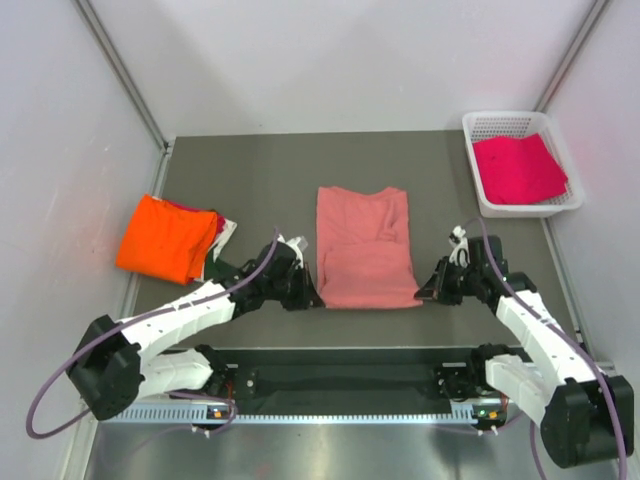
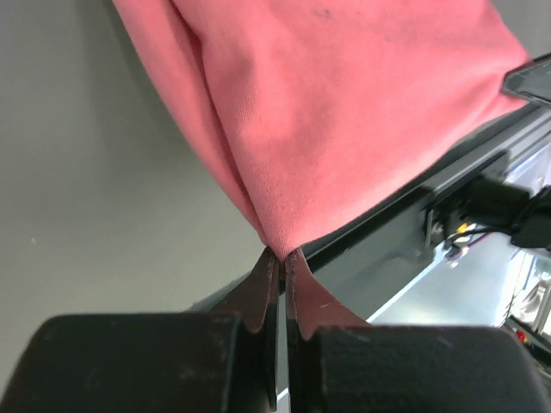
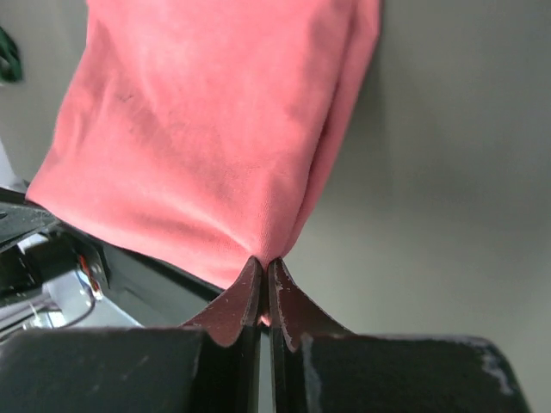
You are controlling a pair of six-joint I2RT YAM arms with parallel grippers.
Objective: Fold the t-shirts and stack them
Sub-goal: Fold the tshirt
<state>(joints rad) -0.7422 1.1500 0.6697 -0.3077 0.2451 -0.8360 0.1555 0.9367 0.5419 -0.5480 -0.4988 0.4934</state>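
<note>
The salmon-pink cloth t-shirt (image 1: 364, 247) is in the middle of the desk (image 1: 260, 180), its near end held up. The left gripper (image 1: 312, 297) and right gripper (image 1: 425, 293) each pinch one near corner, probably to fold that end evenly toward the far edge.

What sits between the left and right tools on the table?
The salmon-pink t-shirt: left tool and right tool pinch its near corners, per top view.

Plain salmon-pink shirt (image 1: 365, 248); bright orange shirt (image 1: 165, 238); magenta shirt (image 1: 517, 168); white mesh basket (image 1: 500, 124); dark grey table (image 1: 260, 180).
</note>
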